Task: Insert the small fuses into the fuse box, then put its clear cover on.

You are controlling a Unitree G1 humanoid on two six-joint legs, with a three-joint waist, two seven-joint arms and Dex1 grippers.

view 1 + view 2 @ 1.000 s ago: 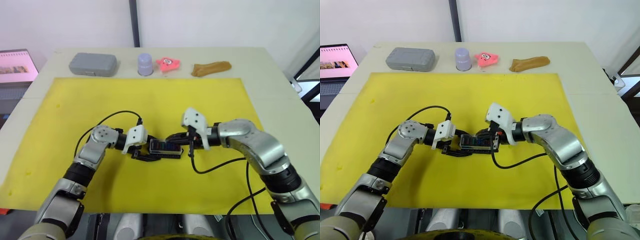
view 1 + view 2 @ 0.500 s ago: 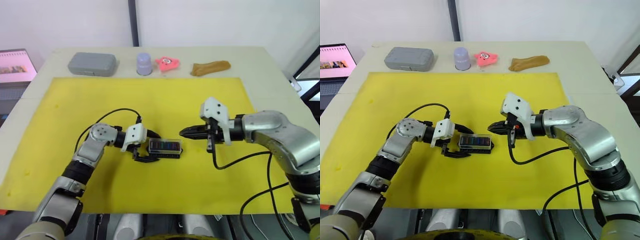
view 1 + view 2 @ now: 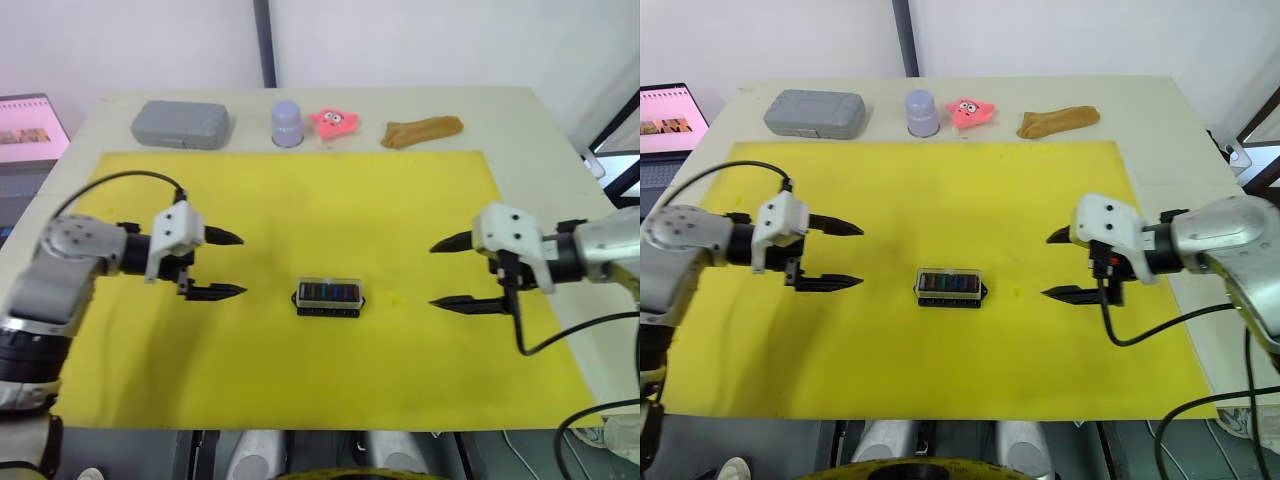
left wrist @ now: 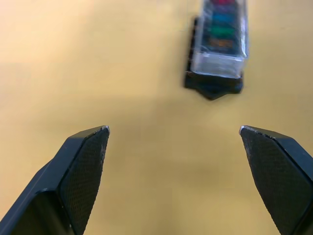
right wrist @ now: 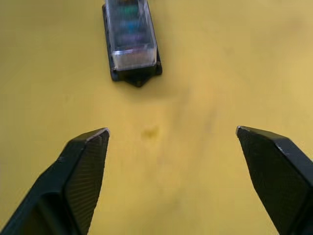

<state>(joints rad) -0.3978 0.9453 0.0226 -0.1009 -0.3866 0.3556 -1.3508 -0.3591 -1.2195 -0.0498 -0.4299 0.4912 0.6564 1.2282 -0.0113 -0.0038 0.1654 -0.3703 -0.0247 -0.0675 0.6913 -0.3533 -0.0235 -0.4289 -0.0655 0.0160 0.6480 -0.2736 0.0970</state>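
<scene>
The fuse box (image 3: 328,297) sits mid-mat between my left gripper (image 3: 216,264) and right gripper (image 3: 455,271), both spread wide, holding nothing; in my left wrist view the clear cover (image 4: 220,34) caps it; light, rigid, slick plastic, best pinched across its long sides.
</scene>
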